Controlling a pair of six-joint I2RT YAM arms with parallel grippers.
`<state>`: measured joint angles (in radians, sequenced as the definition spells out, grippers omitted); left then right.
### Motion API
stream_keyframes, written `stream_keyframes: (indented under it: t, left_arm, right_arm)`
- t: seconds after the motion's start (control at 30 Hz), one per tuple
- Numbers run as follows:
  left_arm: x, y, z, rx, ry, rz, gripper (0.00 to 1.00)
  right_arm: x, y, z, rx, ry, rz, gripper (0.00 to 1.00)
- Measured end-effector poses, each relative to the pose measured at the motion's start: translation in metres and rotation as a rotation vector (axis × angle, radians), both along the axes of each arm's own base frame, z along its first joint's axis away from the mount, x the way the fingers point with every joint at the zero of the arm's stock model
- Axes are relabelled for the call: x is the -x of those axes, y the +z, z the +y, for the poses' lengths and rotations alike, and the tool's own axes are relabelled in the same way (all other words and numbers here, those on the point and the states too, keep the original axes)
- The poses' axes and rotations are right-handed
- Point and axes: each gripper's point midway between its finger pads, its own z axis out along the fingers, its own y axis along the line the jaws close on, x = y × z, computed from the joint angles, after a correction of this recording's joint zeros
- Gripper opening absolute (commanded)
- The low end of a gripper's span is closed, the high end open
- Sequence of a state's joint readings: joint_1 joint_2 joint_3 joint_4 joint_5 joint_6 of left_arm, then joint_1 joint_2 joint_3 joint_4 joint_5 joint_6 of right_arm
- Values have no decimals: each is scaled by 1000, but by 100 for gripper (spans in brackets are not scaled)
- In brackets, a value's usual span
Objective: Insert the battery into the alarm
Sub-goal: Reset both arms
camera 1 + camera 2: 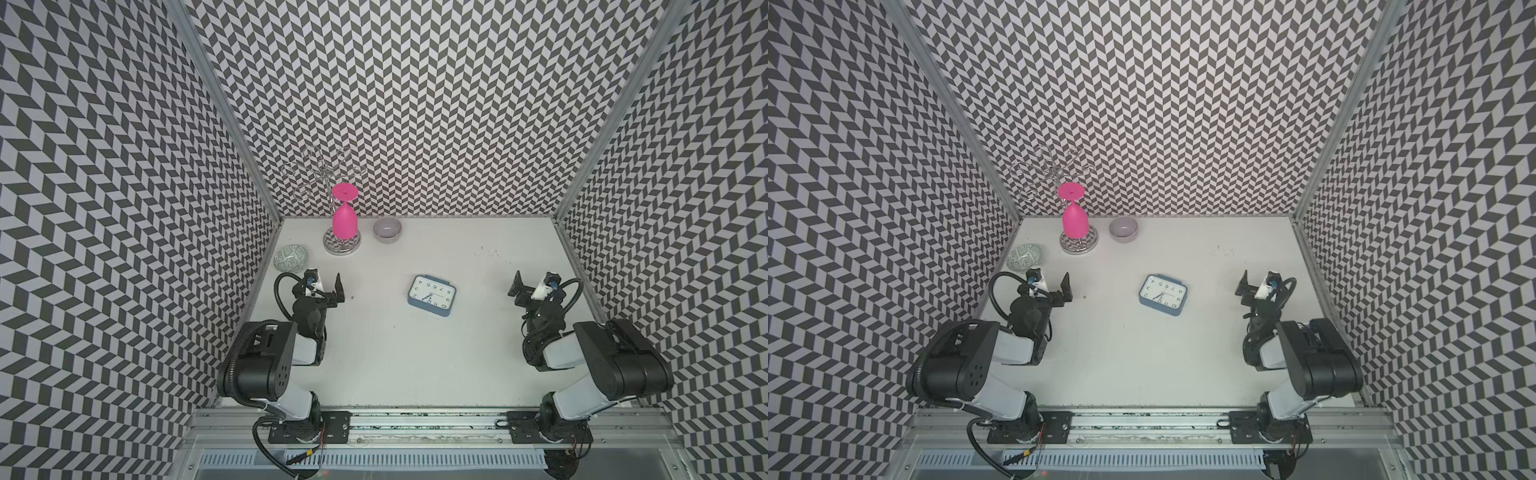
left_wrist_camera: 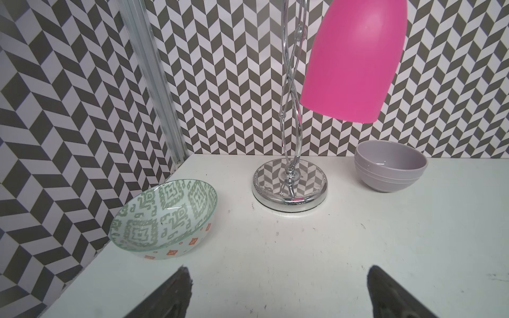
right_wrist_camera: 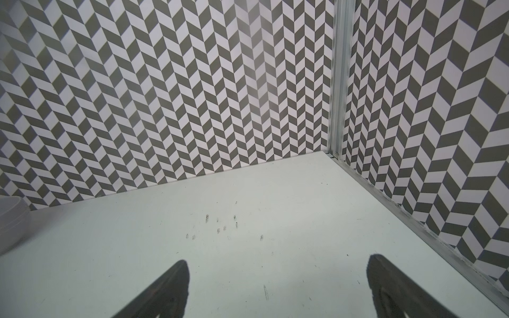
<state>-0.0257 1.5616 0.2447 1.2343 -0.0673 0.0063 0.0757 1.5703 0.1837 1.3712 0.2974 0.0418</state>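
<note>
The alarm [image 1: 431, 295] [image 1: 1163, 294] lies dial-up on the white table, blue casing round a white face, between the two arms and slightly right of centre. The battery is not in view in any frame. My left gripper [image 1: 324, 286] hovers left of the alarm, well apart from it; in the left wrist view [image 2: 278, 278] its jaws stand wide apart over bare table, holding nothing. My right gripper [image 1: 534, 286] sits to the alarm's right, also apart from it. The right wrist view shows that gripper [image 3: 278, 272] open and empty, facing the back right corner.
A chrome glass rack [image 1: 341, 245] with a pink glass [image 1: 345, 222] hanging upside down stands at the back left. A grey bowl [image 1: 387, 229] sits beside it and a green-patterned bowl [image 1: 291, 258] leans by the left wall. Patterned walls enclose three sides.
</note>
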Motion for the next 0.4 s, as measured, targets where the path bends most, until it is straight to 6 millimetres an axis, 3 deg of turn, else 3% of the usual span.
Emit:
stream_keyframes:
  t: [0.2,0.4]
  left_arm:
    - [0,0,0,0,0,0,99]
    - [0,0,0,0,0,0,99]
  right_arm:
    - [5,-3,2,6,11,5,99]
    - [-4,2,2,7,11,1,99]
